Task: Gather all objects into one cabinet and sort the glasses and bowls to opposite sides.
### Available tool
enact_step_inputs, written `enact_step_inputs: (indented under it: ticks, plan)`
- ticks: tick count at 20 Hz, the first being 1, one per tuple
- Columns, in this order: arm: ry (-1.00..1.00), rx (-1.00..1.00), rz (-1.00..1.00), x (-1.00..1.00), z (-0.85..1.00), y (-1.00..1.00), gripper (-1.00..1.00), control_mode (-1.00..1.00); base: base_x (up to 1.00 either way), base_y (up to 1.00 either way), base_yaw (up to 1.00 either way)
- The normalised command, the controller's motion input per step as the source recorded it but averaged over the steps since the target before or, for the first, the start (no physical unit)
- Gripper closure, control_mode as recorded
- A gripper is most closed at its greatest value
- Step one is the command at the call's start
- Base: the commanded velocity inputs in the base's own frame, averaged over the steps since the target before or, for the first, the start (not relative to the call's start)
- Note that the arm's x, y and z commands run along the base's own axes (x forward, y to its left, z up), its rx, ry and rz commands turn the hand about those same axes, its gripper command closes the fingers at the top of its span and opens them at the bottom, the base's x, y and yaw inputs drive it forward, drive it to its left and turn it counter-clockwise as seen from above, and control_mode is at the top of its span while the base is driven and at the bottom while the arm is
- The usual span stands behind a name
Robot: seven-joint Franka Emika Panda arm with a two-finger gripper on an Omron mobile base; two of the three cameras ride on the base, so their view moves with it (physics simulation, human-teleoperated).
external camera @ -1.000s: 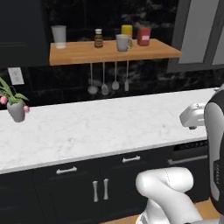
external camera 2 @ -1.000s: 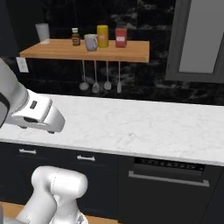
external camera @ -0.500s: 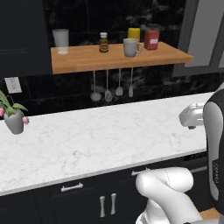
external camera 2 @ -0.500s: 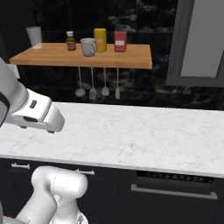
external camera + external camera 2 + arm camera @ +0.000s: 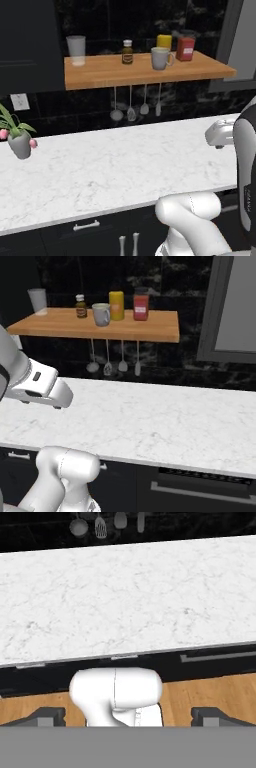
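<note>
As the base rolls along, the whole scene slides rightward in the left base view compared with a second ago, and the wooden shelf (image 5: 145,70) looms larger and nearer; nothing on it has itself moved, only the cameras. I take this as repositioning, not handling: no object has been gathered, and the black cabinet meant to receive them is not something I can make out with certainty from where I stand.

Largest first: the white marble counter (image 5: 115,175) runs bare across the middle, apart from a potted plant (image 5: 19,141) at nine o'clock in the left base view. Above it at twelve o'clock sits the shelf, with ladles (image 5: 132,107) hanging beneath. On the shelf, the pale mug (image 5: 160,58) stands at about one o'clock, a yellow canister (image 5: 164,42) and a red canister (image 5: 185,48) just beside it, a brown bottle (image 5: 127,52) to its left, a clear tumbler (image 5: 76,50) at eleven o'clock.

The gripper (image 5: 128,717) has its fingers (image 5: 47,716) spread fully wide at the bottom of the hand view, holding nothing and touching nothing, well apart from the mug.
</note>
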Motion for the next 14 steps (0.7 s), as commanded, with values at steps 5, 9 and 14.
enact_step_inputs:
  ticks: [5, 9, 14]
  plan:
    - [0.00, 0.00, 0.00, 0.00, 0.00, 0.00, -1.00, 1.00, 0.36, 0.00, 0.05]
    - [-0.09, 0.00, 0.00, 0.00, 0.00, -0.03, -1.00, -1.00, 0.02, -0.02, 0.00]
    - [-0.33, 0.05, 0.06, 0.00, 0.11, -0.14, -1.00, -1.00, 0.00, 0.00, 0.00]
